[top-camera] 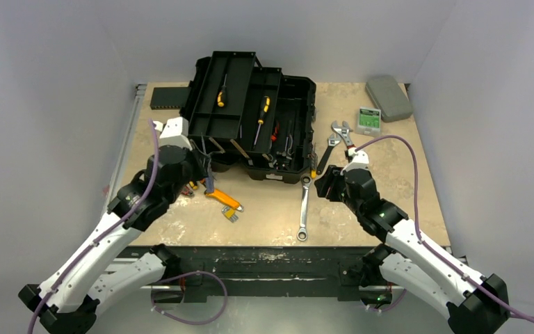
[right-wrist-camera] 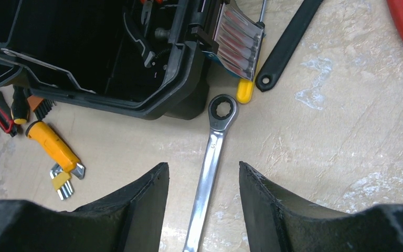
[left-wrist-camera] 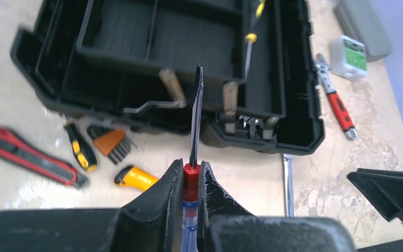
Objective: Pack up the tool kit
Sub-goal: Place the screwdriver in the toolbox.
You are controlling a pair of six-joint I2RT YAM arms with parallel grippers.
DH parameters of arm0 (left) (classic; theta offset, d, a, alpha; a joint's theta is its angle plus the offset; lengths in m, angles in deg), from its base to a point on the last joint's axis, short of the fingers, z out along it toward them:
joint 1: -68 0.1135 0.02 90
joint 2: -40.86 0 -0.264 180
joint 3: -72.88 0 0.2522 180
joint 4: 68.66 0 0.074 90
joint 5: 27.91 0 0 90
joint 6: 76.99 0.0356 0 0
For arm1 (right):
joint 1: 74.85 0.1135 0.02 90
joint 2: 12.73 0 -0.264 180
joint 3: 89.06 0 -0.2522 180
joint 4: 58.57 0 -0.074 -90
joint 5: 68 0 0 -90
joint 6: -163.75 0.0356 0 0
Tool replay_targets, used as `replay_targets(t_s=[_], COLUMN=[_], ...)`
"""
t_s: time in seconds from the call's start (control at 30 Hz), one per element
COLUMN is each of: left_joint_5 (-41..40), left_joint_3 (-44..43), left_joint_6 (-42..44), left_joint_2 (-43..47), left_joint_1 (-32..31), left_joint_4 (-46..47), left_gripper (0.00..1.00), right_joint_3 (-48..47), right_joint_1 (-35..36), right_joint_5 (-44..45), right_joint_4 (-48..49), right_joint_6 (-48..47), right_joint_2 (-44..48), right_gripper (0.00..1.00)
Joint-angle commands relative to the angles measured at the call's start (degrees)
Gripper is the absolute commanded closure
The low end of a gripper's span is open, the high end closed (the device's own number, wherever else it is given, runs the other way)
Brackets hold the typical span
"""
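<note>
Hidden parts
The screwdriver [left-wrist-camera: 194, 131] handle is buried inside the left pincer [left-wrist-camera: 190, 167]; the ratchet wrench [right-wrist-camera: 212, 152] runs off the bottom edge.

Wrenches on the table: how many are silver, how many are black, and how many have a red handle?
silver wrench: 1
black wrench: 1
red-handled wrench: 1
Total: 3

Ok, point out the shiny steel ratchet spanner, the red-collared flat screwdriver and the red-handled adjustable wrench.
shiny steel ratchet spanner [right-wrist-camera: 208, 170]: right wrist view, middle of its shaft.
red-collared flat screwdriver [left-wrist-camera: 195, 121]: left wrist view, on the dark blade.
red-handled adjustable wrench [left-wrist-camera: 339, 109]: left wrist view, on the red grip.
</note>
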Motion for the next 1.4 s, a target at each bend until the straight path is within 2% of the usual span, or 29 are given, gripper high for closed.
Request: replay_targets(t_s=[0.0, 0.13, 0.4, 0.57, 0.7, 0.97, 1.37], left_joint_5=[5.5, 10.0, 5.5, 8.0, 13.5, 19.1, 18.1], left_joint_3=[-8.0, -15.3, -34.0, -42.3, -48.3, -63.5, -65.7], left_joint_6=[14.0, 17.0, 26.8, 32.2, 35.5, 40.0, 34.9], left_joint_2=[-2.7, -10.1, -24.3, -31.5, -37.8, -53.0, -62.5], left_joint_1=[0.3, 0.3, 1.7, 4.7, 7.3, 10.5, 13.5], left_joint_4=[5.0, 7.5, 6.9, 8.0, 8.3, 3.0, 4.5], left_gripper=[1.0, 1.0, 1.0, 1.0, 1.0, 1.0, 1.0], right_joint_3=[-1.2, -2.0, -1.3, -0.6, -1.1, -2.3, -1.7], right_joint_1=[-0.1, -0.1, -0.1, -0.1, -0.1, -0.1, -0.1], right_joint_5=[-0.3, -0.1, -0.2, 0.0, 0.4, 0.8, 0.7], right_joint_4=[1.1, 0.2, -0.6, -1.3, -2.3, -3.3, -2.4], right_joint_6=[-0.9, -1.8, -1.5, -1.1, -1.1, -1.2, 0.0], right_joint_2=[0.6, 0.5, 2.3, 3.9, 4.2, 3.3, 1.6], right_gripper=[0.5, 0.5, 0.5, 0.5, 0.51, 0.51, 0.51])
